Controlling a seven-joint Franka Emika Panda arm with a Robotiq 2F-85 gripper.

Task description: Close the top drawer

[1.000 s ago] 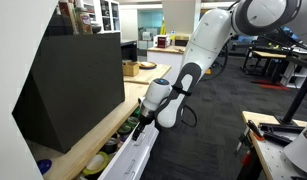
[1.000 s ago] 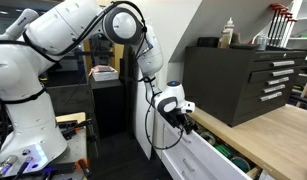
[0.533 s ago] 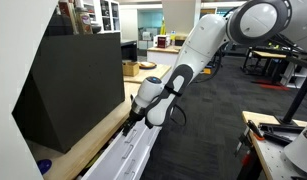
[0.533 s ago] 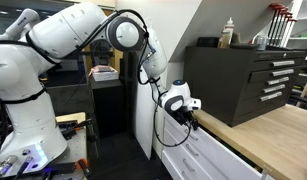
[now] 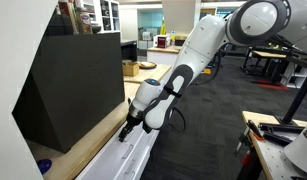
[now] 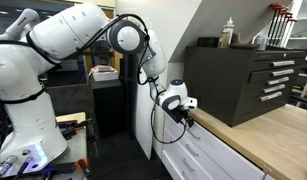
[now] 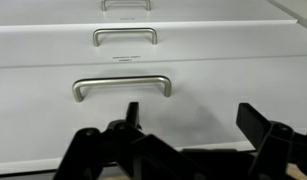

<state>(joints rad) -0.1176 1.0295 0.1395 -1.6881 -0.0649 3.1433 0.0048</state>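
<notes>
The top drawer [image 5: 136, 157] is the topmost long white front of the white cabinet, just under the wooden countertop. It sits pushed in, in line with the fronts below, and its interior is hidden. It also shows in an exterior view [image 6: 205, 142]. My gripper [image 5: 126, 130] is at the drawer's upper edge, also visible in an exterior view [image 6: 189, 119]. In the wrist view the gripper [image 7: 193, 122] is open and empty, its fingers spread in front of the flat white front [image 7: 203, 95] near a metal handle [image 7: 123, 86].
A black tool chest [image 6: 238, 78] stands on the wooden countertop [image 6: 268, 135]; it also shows in an exterior view [image 5: 73, 85]. Lower drawer handles [image 7: 124, 36] lie further along the cabinet. A workbench [image 5: 278, 135] stands across the dark floor.
The drawer, open a second ago with coloured rolls showing, has slid in flush with the cabinet. My gripper moved in with it toward the countertop edge.
</notes>
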